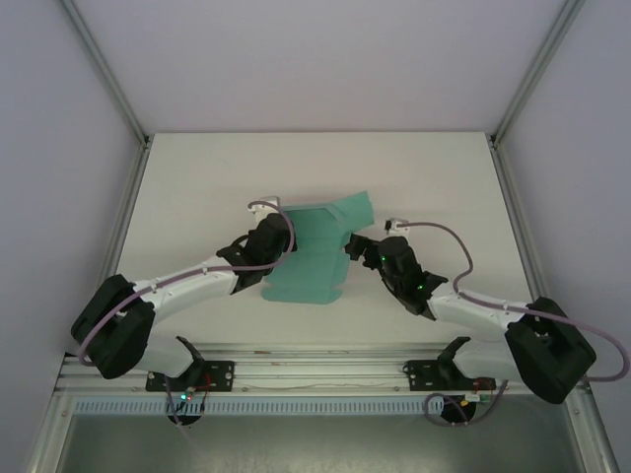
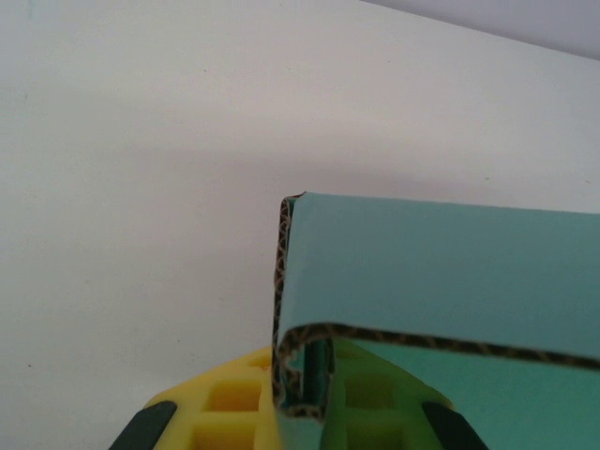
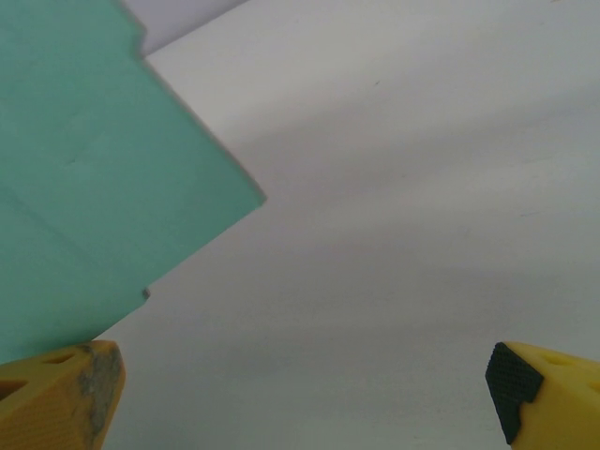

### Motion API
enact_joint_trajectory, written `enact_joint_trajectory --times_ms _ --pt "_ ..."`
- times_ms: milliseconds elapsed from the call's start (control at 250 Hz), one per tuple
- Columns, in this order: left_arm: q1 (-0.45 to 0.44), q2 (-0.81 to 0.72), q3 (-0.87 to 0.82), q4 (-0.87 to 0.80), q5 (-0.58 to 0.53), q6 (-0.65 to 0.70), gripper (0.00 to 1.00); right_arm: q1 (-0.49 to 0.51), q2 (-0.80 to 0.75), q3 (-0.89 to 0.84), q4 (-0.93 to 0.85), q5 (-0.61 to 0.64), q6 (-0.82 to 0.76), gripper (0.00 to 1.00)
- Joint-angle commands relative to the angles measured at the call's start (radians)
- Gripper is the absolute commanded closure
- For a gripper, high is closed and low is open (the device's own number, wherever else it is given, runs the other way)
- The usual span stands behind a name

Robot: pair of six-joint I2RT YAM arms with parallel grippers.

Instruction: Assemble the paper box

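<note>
Roughly at the middle of the flat white bench lies the teal-green, thin corrugated-card paper box — not yet a box, but a die-cut sheet with a flap raised at its far right corner. It sits between the two claws, one at each side edge.

The black, yellow-fingered left claw is at the sheet's left edge. In the left wrist view the left claw is clamped on the card: a folded-over edge of the paper box, its brown fluted core showing, is pinched between the yellow fingers, and the rest of the panel runs off to the right.

The black, yellow-fingered right claw is at the sheet's right edge. Its wrist view shows the right claw spread wide and holding nothing, one yellow finger low on the left and the other far off on the right. The paper box fills the upper left there, its lower edge just beside the left finger — possibly touching, though the blur leaves that unsure.

Count: one card sheet, two claws, two black-and-white jointed arms.
</note>
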Motion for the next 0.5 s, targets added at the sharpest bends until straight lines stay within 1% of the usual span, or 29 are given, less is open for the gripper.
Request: enact_joint_trajectory --times_ms 0,108,136,220,280,344,440,496 --pt "-0.005 -0.013 -0.003 0.001 0.008 0.014 1.0 0.001 0.036 0.056 0.01 -0.075 -0.049 0.0" --pt "-0.006 -0.006 0.003 -0.004 -0.002 0.018 1.0 0.001 0.042 0.077 -0.055 -0.063 -0.092 0.0" --pt "-0.006 -0.005 0.003 -0.002 -0.007 0.043 1.0 0.001 0.036 0.078 -0.075 -0.049 -0.107 0.0" --pt "-0.005 -0.002 0.0 0.002 -0.027 0.056 1.0 0.001 0.003 0.073 -0.13 0.0 -0.142 0.0" --pt "-0.006 -0.004 0.007 -0.022 -0.051 0.048 1.0 0.001 -0.038 0.079 -0.206 0.057 -0.137 0.0" --pt "-0.006 -0.006 0.009 -0.035 -0.069 0.049 1.0 0.001 -0.086 0.073 -0.273 0.088 -0.137 0.0" --pt "-0.004 -0.006 0.003 -0.029 -0.087 0.057 1.0 0.001 -0.189 0.027 -0.305 0.117 -0.138 0.0" --pt "-0.003 -0.006 0.005 -0.032 -0.083 0.057 1.0 0.0 -0.245 -0.003 -0.307 0.113 -0.136 0.0"
